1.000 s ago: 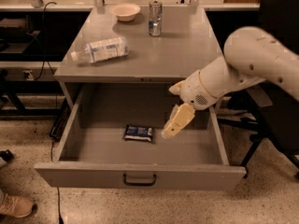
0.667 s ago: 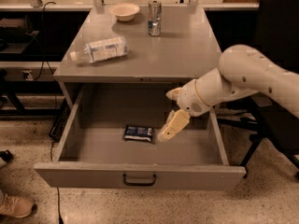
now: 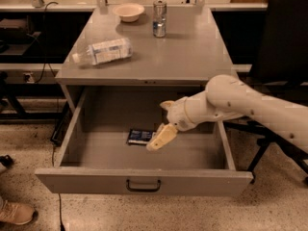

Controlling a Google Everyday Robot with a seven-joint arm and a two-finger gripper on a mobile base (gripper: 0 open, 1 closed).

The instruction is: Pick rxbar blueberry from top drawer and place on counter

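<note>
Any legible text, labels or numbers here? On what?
None readable.
The bar in the drawer: print too blurred.
The bottle: label too blurred.
The can: too blurred.
The gripper, in the drawer by the bar's right end: no markings seen.

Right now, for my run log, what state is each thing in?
drawer: pulled open.
rxbar: flat on the drawer floor.
gripper: down in the drawer, at the rxbar's right end.
bottle: on its side on the counter.
can: upright on the counter.
bowl: upright at the counter's back.
</note>
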